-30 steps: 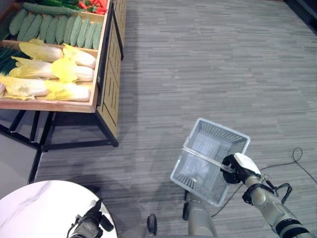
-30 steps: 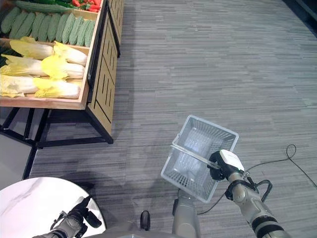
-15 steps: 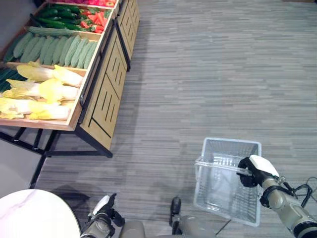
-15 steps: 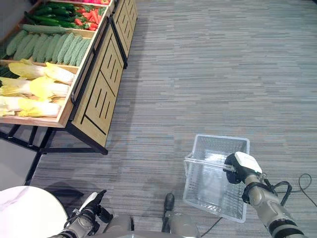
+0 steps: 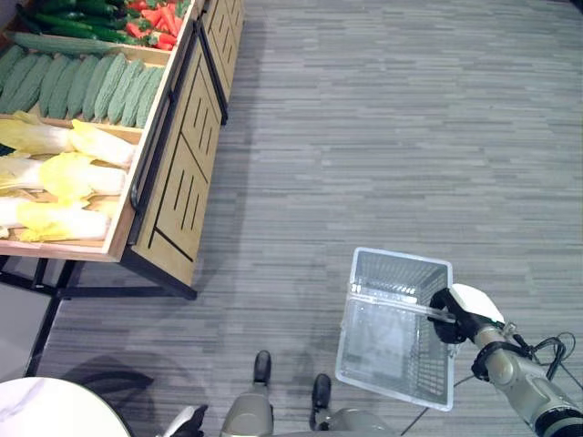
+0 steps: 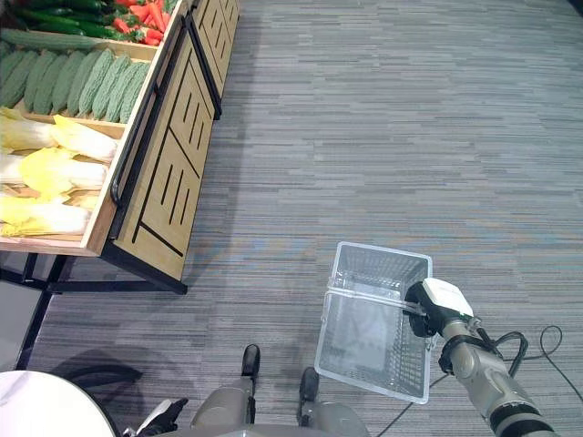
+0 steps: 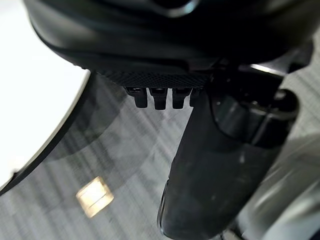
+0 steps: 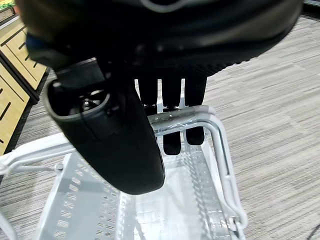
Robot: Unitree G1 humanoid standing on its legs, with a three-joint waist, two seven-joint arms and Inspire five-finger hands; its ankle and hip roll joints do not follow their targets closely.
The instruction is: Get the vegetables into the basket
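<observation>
1. The right hand (image 5: 453, 320) has its fingers (image 8: 172, 120) curled round the handle (image 8: 200, 116) of the white plastic basket (image 5: 393, 337), which hangs from it above the grey striped carpet (image 5: 392, 137).
2. The vegetables lie well apart from that hand, on the wooden slatted produce stand (image 5: 173, 164): yellow-white cabbages (image 5: 55, 177), bumpy green gourds (image 5: 73, 82) and red peppers (image 5: 155, 18).
3. The left hand (image 7: 165, 75) shows beside the white round marble table (image 7: 35, 85); its fingers are open and hold nothing.

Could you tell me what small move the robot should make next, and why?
Probably step toward the vegetable stand on its left. The basket hangs empty from the right hand, whose fingers curl round its handle, while the cabbages and other vegetables lie in the stand, well apart from the basket.
</observation>
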